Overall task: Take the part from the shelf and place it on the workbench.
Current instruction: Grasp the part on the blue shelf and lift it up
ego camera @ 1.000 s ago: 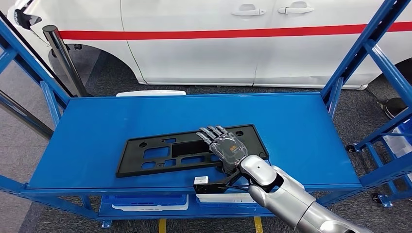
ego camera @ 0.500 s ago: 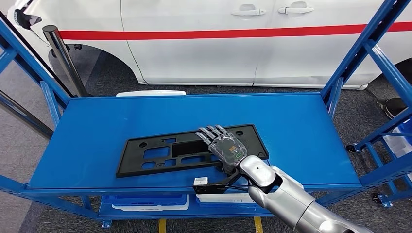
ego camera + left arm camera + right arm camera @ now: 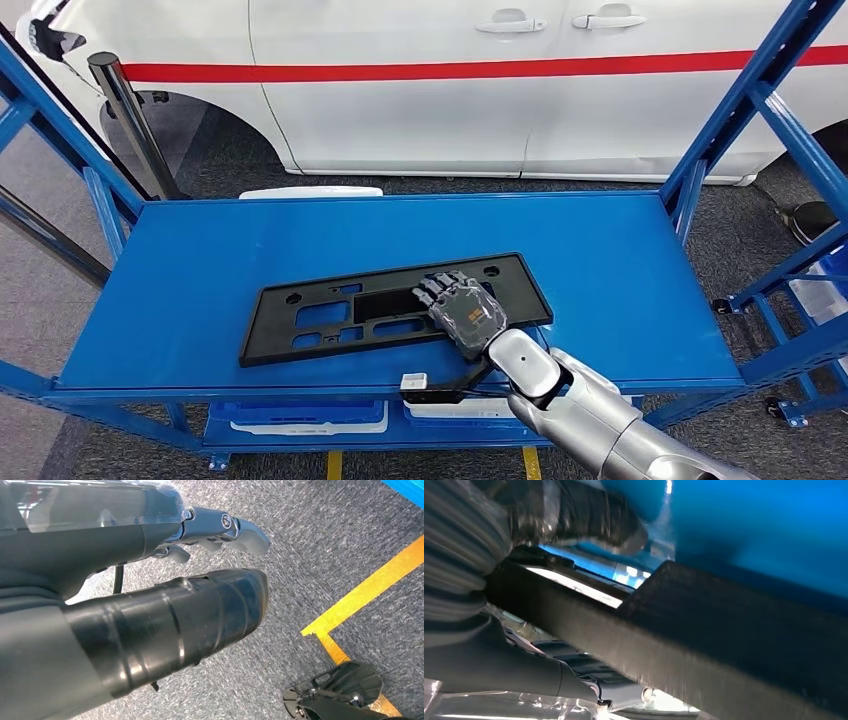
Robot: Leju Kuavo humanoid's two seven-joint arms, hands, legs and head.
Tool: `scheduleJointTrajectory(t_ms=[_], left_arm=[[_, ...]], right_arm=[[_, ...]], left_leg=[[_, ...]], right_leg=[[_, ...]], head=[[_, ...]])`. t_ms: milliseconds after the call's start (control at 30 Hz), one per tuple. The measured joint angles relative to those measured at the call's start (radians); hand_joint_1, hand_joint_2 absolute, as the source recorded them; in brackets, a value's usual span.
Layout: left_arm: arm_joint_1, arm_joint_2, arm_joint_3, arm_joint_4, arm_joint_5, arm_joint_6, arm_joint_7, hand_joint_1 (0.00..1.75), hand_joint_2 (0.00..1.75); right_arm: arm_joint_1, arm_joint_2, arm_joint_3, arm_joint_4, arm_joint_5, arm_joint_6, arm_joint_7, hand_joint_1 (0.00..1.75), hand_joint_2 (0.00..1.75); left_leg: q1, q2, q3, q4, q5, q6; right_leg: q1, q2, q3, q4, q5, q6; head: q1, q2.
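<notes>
One black part (image 3: 390, 305) lies under the right hand (image 3: 464, 312), fingers gripping its near edge.

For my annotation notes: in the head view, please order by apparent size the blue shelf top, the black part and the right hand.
1. blue shelf top
2. black part
3. right hand, though it is nearer the camera.

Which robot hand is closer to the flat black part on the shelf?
Right. The right hand rests on the black part near its right end; the left hand hangs down over grey floor, away from it.
</notes>
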Motion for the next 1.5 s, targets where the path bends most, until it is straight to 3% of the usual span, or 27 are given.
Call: scheduleJointTrajectory(t_ms=[100,167,1033,1333,1500], left_arm=[[0.0,-0.001,0.0,0.0,-0.002,0.0,0.0,0.0,0.0],[0.0,-0.001,0.0,0.0,-0.005,0.0,0.0,0.0,0.0],[0.0,-0.002,-0.004,0.0,-0.016,-0.001,0.0,0.0,0.0],[0.007,-0.004,-0.004,0.0,-0.017,0.008,0.008,0.0,0.0],[0.012,-0.007,-0.004,0.0,-0.014,0.015,0.009,0.0,0.0]], right_arm=[[0.0,0.001,0.001,0.008,0.002,-0.006,0.003,1.7,1.75],[0.0,0.004,0.001,0.012,0.003,-0.01,0.005,1.75,1.75],[0.022,0.006,-0.024,0.019,0.016,-0.057,0.006,1.75,1.75],[0.093,-0.034,-0.099,-0.085,0.081,-0.191,0.04,1.75,1.75],[0.183,-0.059,-0.172,-0.218,0.157,-0.364,0.057,1.75,1.75]], left_leg=[[0.0,0.0,0.001,0.0,0.0,0.0],[0.0,0.0,0.001,0.0,0.0,0.0],[0.0,0.0,0.001,0.0,0.0,0.0],[0.0,0.0,0.0,0.001,-0.001,0.0],[0.0,0.0,0.0,0.0,-0.001,0.001]], right_leg=[[0.0,0.0,0.0,0.0,0.0,0.0],[0.0,0.0,0.0,0.0,0.0,0.0],[0.0,0.0,0.0,0.0,0.0,0.0],[0.0,0.0,-0.001,0.0,0.0,0.0],[0.0,0.0,-0.001,0.0,-0.001,0.001]], head=[[0.0,0.0],[0.0,0.0],[0.0,0.0],[0.0,0.0],[0.0,0.0]])
